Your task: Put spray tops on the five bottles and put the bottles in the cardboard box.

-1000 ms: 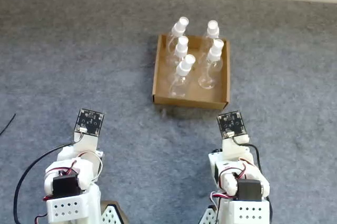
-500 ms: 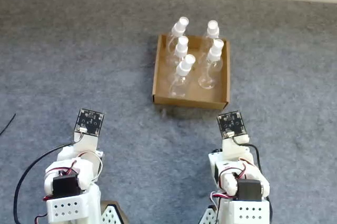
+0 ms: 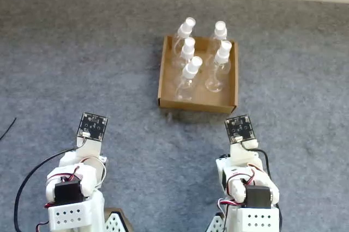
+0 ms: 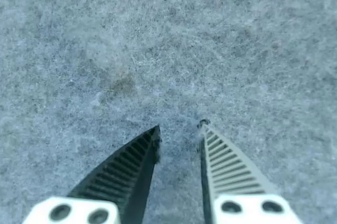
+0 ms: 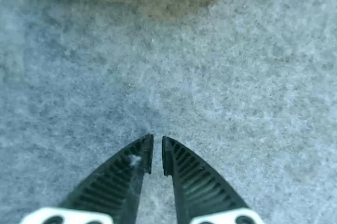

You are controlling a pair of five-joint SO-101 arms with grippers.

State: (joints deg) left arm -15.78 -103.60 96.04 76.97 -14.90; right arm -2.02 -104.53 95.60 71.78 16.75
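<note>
cardboard box: five bottles with spray tops inside | left pincer: apart from box, slightly parted, empty | right pincer: near box corner, seemingly clenched, empty

No readable text, label, number or sign on box or bottles.
</note>
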